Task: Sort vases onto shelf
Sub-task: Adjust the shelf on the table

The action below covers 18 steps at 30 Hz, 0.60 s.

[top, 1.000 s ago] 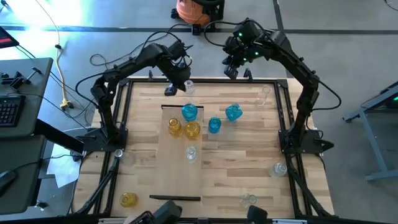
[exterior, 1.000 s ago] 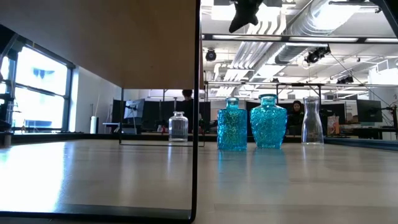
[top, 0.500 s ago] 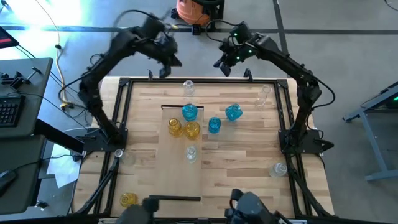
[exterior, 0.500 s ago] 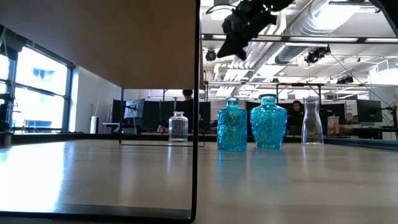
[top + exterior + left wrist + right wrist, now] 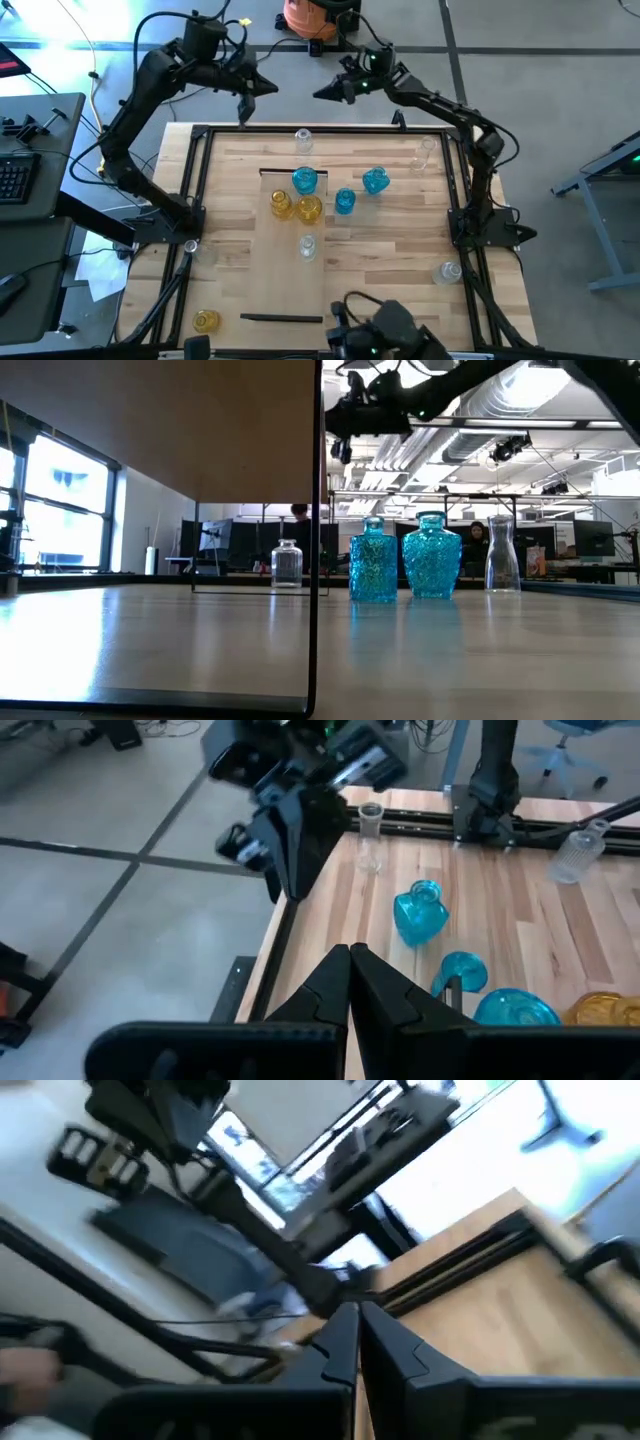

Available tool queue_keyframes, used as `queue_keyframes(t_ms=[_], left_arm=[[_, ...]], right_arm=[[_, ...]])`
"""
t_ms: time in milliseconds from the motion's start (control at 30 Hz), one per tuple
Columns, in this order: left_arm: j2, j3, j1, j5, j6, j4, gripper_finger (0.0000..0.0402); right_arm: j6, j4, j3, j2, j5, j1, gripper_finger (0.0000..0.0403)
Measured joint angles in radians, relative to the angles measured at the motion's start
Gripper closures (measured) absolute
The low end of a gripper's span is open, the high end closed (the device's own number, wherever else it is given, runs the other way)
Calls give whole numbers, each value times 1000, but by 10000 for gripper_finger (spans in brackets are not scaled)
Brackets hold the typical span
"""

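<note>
Pale wood forms the shelf (image 5: 290,250), raised above the table (image 5: 400,250) on a black frame. Four vases are stood on it: one blue (image 5: 304,181), two yellow (image 5: 295,207), one clear (image 5: 308,247). Others are scattered around, apparently yet to be sorted. Both grippers are closed and empty, raised beyond the far edge: left gripper (image 5: 272,88), right gripper (image 5: 322,95). Neither is placed for a pick.

In the low view the shelf (image 5: 160,430) runs off the picture's top and left edges, hiding most vases behind it.

The right wrist view is blurred.
</note>
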<state>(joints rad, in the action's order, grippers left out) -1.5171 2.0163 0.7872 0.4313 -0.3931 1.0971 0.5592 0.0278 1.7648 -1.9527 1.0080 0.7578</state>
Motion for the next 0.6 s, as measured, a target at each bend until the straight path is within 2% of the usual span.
queue_keyframes(t_ms=[167, 300, 433, 600], left_arm=[[1, 0, 2, -5, -1, 4, 401], [0, 0, 12, -8, -27, 4, 401], [-6, -1, 17, -8, -26, 5, 401], [-10, -1, 26, -8, -25, 4, 401]], right_arm=[[108, -18, 144, -126, 139, 0, 403], [131, -97, 269, -200, 181, 0, 403], [26, -308, 394, -272, 183, 8, 403], [-219, -668, 528, -348, 130, 55, 403]])
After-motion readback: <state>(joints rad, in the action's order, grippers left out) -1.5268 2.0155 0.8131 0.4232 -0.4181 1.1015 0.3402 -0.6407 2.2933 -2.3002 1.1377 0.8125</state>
